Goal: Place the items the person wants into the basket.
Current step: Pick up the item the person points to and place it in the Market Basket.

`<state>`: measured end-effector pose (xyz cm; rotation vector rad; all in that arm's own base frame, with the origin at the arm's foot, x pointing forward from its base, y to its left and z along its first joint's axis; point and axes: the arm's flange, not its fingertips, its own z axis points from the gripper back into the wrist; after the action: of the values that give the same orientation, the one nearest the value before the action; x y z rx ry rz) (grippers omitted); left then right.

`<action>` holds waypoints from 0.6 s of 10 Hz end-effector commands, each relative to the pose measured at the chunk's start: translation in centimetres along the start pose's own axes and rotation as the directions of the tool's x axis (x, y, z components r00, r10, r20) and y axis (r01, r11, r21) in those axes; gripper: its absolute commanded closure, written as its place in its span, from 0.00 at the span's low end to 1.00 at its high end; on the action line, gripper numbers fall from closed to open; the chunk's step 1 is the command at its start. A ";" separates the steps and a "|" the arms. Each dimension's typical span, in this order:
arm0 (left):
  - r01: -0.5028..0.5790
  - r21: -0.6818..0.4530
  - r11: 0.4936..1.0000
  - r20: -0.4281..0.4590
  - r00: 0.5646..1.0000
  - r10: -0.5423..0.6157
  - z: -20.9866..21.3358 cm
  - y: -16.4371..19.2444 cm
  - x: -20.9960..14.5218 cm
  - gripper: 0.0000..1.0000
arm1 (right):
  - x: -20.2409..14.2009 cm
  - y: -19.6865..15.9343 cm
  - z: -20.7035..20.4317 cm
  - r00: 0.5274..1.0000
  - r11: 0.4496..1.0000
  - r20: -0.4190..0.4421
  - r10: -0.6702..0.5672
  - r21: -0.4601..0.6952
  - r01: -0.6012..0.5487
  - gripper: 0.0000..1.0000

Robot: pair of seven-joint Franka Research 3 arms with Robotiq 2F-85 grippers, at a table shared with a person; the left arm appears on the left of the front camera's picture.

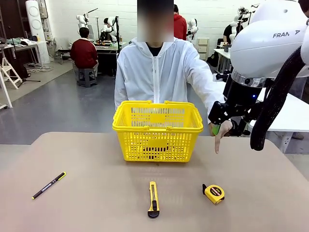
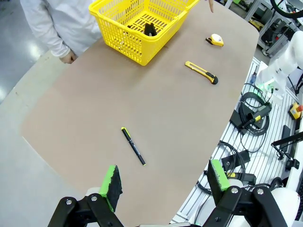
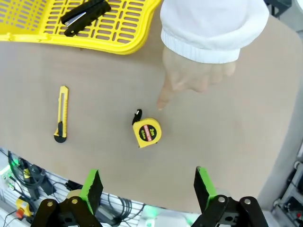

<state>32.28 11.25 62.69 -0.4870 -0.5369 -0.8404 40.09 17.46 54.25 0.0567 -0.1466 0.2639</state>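
Yellow tape measure [image 3: 147,133] near table edge [image 3: 124,185]

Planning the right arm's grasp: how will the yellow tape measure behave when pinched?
Likely rigid: the tape measure looks like a hard moulded case. Its rounded sides may slip when squeezed. Lying flat, label up, it should slide, not roll, if nudged.

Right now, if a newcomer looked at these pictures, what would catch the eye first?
The bright yellow basket stands in the middle of the table, on the person's side. To its right, the person's hand points one finger down at the small yellow tape measure, which lies nearer the robot's edge of the table. The right gripper hangs open above that tape measure.
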 end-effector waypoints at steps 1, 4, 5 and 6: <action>0.019 -0.013 1.000 0.017 1.000 -0.019 0.0 -0.1 -0.3 0.06 | -0.2 -0.1 0.0 1.000 1.000 -0.004 0.003 -0.018 -0.003 0.00; 0.019 -0.013 1.000 0.017 1.000 -0.019 0.0 -0.1 -0.3 0.06 | -0.6 0.1 -3.1 1.000 0.999 -0.022 -0.011 -0.040 0.010 0.00; 0.019 -0.013 1.000 0.017 1.000 -0.019 0.0 -0.1 -0.3 0.06 | -1.4 0.4 -5.7 0.998 0.999 -0.055 0.019 -0.043 -0.022 0.00; 0.019 -0.013 1.000 0.017 1.000 -0.019 0.0 -0.1 -0.3 0.06 | -2.1 0.8 -7.9 0.997 0.998 -0.063 0.037 -0.047 -0.040 0.00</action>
<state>32.28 11.25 62.68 -0.4870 -0.5370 -0.8405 39.25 17.84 48.52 0.0354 -0.0793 0.2825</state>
